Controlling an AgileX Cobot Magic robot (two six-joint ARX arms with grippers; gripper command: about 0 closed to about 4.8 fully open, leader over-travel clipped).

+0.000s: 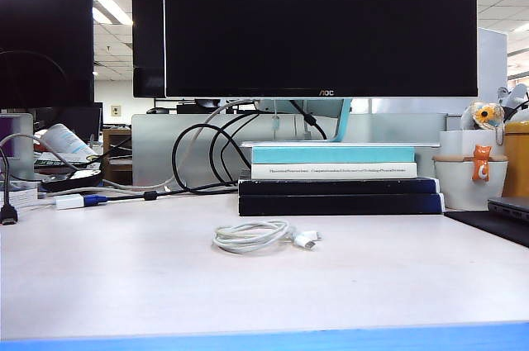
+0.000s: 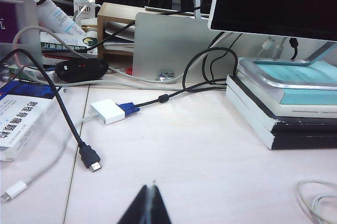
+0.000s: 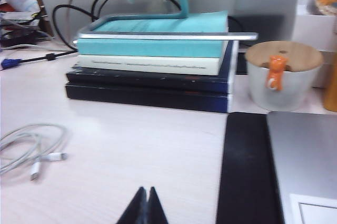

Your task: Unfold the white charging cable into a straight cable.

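The white charging cable (image 1: 258, 236) lies coiled in a loose loop in the middle of the table, its two small white plugs at the right side of the coil. The left wrist view catches only part of the coil (image 2: 316, 203); the right wrist view shows the loop and both plugs (image 3: 29, 147). My left gripper (image 2: 149, 188) is shut with nothing in it, above bare table well short of the cable. My right gripper (image 3: 147, 190) is shut and empty too, hovering over the table apart from the coil. Neither gripper shows in the exterior view.
A stack of books (image 1: 335, 182) under a monitor stand sits behind the cable. A white adapter with a blue plug (image 2: 109, 111) and thick black cables (image 2: 73, 129) lie at the left. A white lidded pot (image 3: 283, 76), a black mat (image 3: 245, 171) and a laptop (image 3: 305, 155) stand at the right.
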